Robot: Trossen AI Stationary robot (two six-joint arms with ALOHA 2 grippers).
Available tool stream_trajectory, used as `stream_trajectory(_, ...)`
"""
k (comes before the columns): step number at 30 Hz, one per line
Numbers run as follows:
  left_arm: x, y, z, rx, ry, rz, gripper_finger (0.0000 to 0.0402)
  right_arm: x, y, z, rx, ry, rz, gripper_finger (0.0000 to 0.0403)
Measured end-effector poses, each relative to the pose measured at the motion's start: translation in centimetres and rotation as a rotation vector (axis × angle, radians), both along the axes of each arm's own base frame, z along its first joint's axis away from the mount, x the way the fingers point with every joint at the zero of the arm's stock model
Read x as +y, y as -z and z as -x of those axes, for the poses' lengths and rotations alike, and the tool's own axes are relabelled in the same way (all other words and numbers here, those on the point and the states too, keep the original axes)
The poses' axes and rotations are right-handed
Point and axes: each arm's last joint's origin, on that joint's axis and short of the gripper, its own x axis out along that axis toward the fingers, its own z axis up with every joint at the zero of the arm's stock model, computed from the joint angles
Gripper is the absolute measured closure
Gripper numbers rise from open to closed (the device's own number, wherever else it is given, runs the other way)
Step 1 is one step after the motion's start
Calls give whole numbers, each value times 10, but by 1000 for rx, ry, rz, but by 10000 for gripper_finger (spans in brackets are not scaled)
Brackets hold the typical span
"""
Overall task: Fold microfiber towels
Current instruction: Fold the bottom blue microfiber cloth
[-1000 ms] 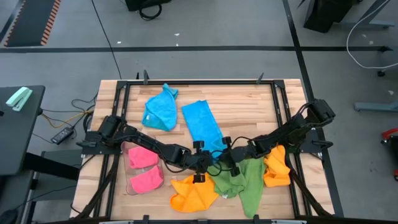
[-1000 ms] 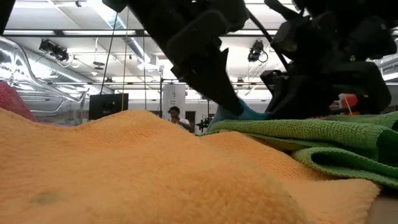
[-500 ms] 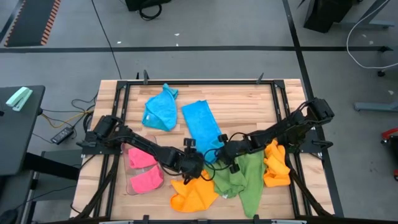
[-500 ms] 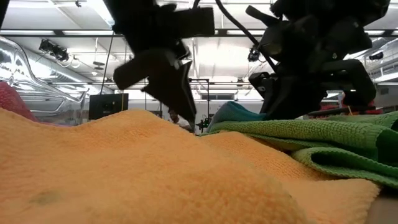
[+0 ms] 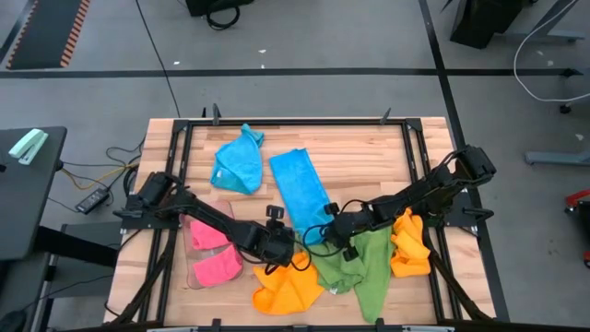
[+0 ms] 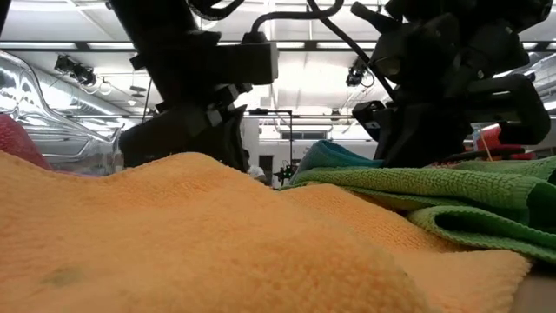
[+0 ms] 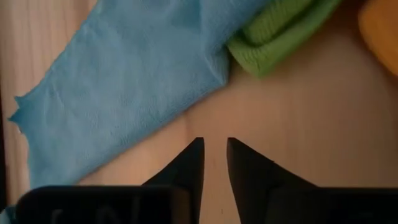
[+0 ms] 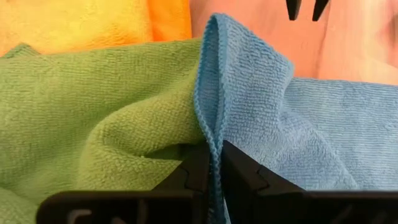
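Pinching the near edge of the long sky-blue microfiber towel (image 8: 298,118) with my right end effector (image 8: 214,163) mid-bench, beside the rumpled green microfiber towel (image 8: 81,118), while my left end effector (image 7: 213,155) hovers slightly open and empty over bare wood.

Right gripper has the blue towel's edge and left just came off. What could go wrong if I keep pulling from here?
1. The right gripper pinches only the thin edge of the blue towel; it may slip out.
2. The green towel bunches right against that pinched edge, so a pull could drag it along.
3. The left gripper holds nothing, nearly closed over bare wood, leaving the blue towel's other end unanchored; the fold may skew.
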Motion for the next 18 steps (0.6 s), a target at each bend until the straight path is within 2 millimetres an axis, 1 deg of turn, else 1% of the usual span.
stream_trajectory(4, -2, 0, -1, 16, 58, -29, 340, 0, 0, 0, 2, 4, -3, 361)
stream_trajectory(8, 0, -1, -6, -1, 104, -27, 353, 0, 0, 0, 5, 11, -9, 361)
stream_trajectory(10, 2, 6, -7, -33, 136, 4, 358, 0, 0, 0, 9, 12, -9, 361)
stream_trajectory(14, 11, 27, 0, -50, 175, 24, 367, 0, 1, 1, 16, 16, -10, 361)
stream_trajectory(18, 21, 30, 2, -104, 191, 28, 375, 0, 1, 1, 18, 20, -13, 361)
